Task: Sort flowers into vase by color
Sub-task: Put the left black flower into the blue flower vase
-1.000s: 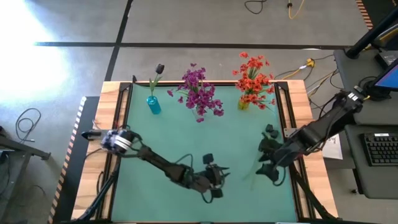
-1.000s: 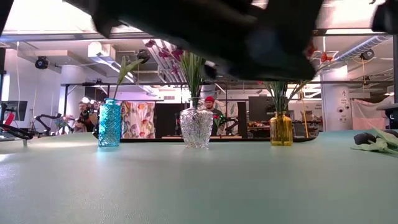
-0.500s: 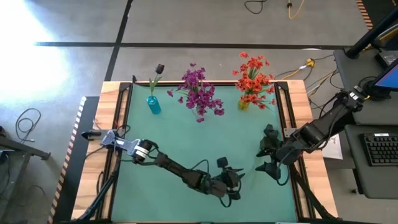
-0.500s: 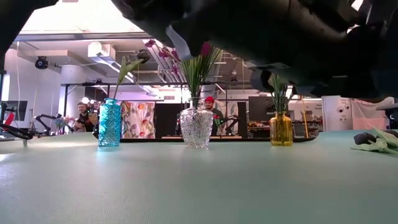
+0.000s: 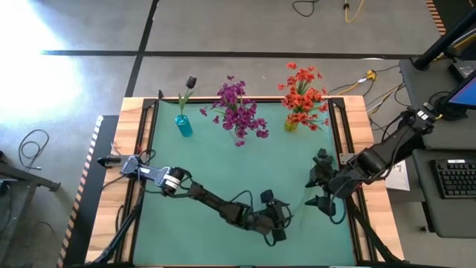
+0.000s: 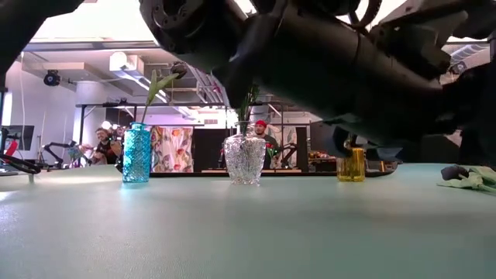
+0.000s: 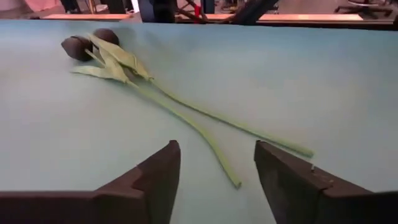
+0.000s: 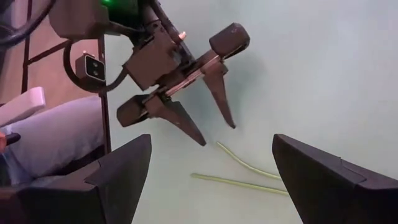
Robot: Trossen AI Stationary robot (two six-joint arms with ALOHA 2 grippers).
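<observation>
High view: the left gripper [image 5: 277, 222] has backed slightly from half a second ago, at the mat's [image 5: 223, 164] 4 o'clock; right gripper [image 5: 321, 186] waits at 3 o'clock. Low view: the left arm now hides more of the room; three vases stand behind. Left wrist: fingers [image 7: 152, 180] wide apart, empty, two dark buds [image 7: 87, 45] ahead. Right wrist: fingers [image 8: 124, 171] spread, empty.
</observation>
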